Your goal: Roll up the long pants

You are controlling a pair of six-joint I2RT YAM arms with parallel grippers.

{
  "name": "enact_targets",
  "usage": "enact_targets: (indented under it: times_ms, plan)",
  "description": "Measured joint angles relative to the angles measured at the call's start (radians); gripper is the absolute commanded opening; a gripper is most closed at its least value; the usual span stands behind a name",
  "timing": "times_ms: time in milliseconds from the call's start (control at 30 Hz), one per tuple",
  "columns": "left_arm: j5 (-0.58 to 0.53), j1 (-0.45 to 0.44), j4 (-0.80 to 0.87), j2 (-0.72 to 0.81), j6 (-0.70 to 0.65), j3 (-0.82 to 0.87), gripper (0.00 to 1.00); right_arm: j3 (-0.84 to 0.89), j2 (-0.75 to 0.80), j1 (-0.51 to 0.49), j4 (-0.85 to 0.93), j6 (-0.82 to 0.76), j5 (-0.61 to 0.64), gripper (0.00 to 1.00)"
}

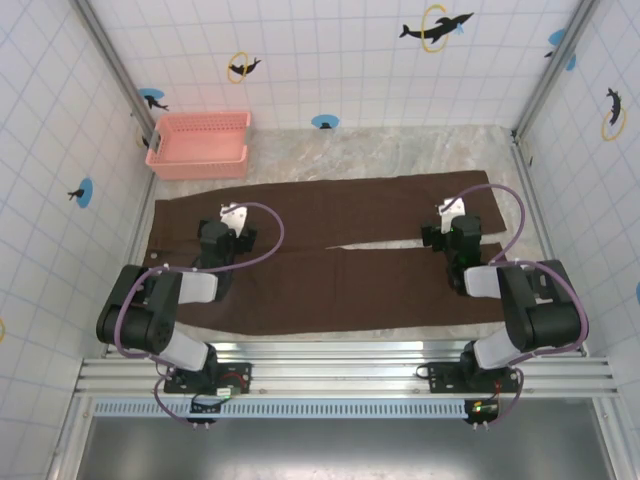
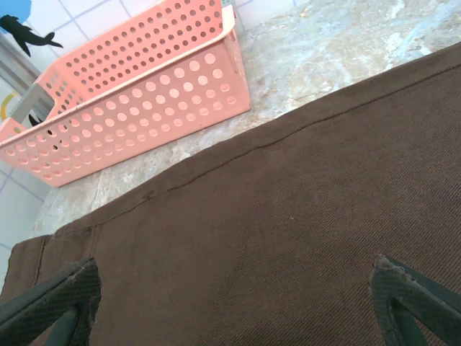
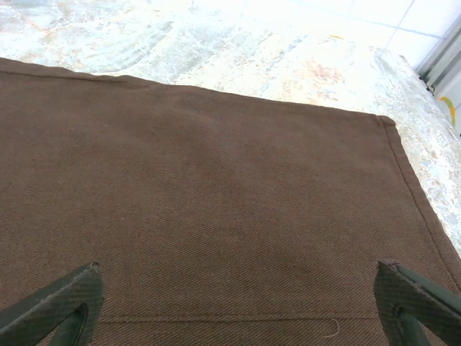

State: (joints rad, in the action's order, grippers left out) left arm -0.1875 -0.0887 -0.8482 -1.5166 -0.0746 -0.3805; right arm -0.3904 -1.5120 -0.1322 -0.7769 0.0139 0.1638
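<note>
**A:** Where are the long pants (image 1: 330,255), and which way do they run?

**B:** They lie flat on the marble table (image 1: 400,150). Their long axis runs across it from left to right. The waistband (image 1: 158,235) is at the left. The two legs point right and end at the hem (image 1: 503,210) near the right wall.

**A:** Do the legs lie together?

**B:** Side by side. A thin gap between them opens about halfway along and widens slightly toward the right.

**A:** What is near the waist end?

**B:** A pink basket (image 1: 198,145) sits beyond the far edge of the fabric. It is close to the pants but apart from them.

**A:** And the left gripper (image 1: 230,218)?

**B:** It is above the waist end. In its wrist view its fingers (image 2: 54,299) are spread wide over brown cloth, with nothing between them.

**A:** The right gripper (image 1: 452,215)?

**B:** It is over the far leg near the hem, and its fingers (image 3: 414,299) are just as wide apart and grip nothing. I cannot tell whether either gripper's tips touch the fabric.
</note>
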Motion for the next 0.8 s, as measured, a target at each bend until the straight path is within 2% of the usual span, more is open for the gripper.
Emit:
enact_targets:
  times_ms: [433,467,533,633,700,800]
  plan:
    - [-0.002,0.000,0.004,0.001,0.001,-0.002,0.97,0.000,0.000,0.000,0.000,0.000,0.001,0.99]
    - [-0.007,0.000,0.055,0.012,0.003,-0.018,0.97,-0.010,0.007,-0.005,0.032,-0.005,0.010,0.99]
    - [-0.026,0.000,0.284,0.064,0.026,-0.113,0.97,-0.089,0.042,-0.032,0.230,0.001,0.051,0.99]
    - [-0.039,0.000,0.716,0.128,0.079,-0.464,0.97,-0.422,0.079,-0.081,0.669,0.050,0.076,0.99]
    - [-0.034,0.003,0.904,0.175,0.122,-0.700,0.97,-0.640,0.112,-0.111,0.850,0.072,0.080,0.99]
    - [0.019,0.040,1.085,0.319,0.188,-0.871,0.97,-0.795,0.226,-0.184,1.020,0.077,0.150,0.99]
